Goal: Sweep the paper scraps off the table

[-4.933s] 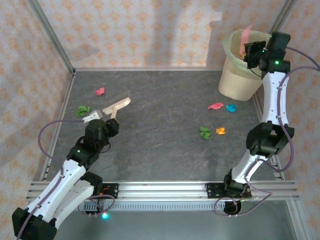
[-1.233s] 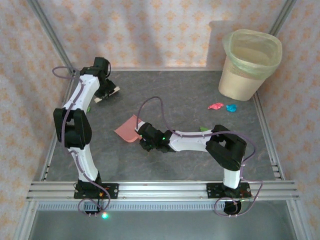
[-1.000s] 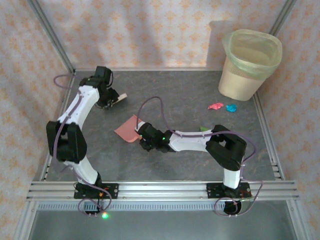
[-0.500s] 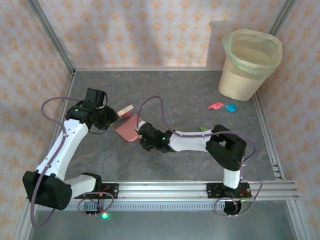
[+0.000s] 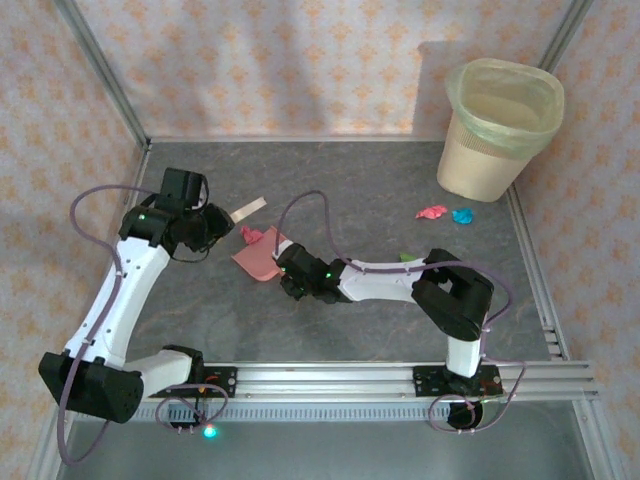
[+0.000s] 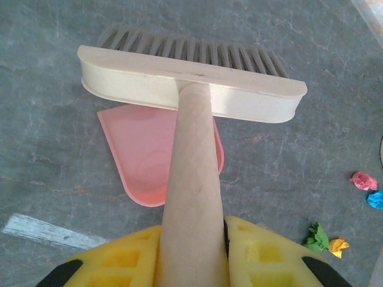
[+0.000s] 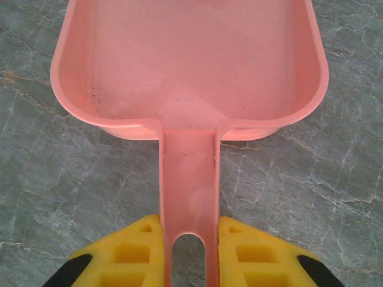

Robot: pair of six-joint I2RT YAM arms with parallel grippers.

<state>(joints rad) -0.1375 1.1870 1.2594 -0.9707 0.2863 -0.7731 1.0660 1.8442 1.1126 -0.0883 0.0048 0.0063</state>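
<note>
Left gripper [image 6: 191, 254] clamped on brush [image 6: 190, 89] handle. Right gripper [image 7: 190, 254] clamped on pink dustpan [image 7: 191, 66] handle, pan flat on table [image 5: 350, 180]. Red scrap [image 5: 250, 235] sits just beside pan's far edge, near brush head and left gripper. Pink scrap [image 5: 432, 212] and blue scrap [image 5: 462, 215] lie well apart to the right, near the bin [image 5: 497, 130]. Green scrap [image 5: 408, 257] is partly hidden behind right arm. Pan's front lip is cut off in right wrist view.
</note>
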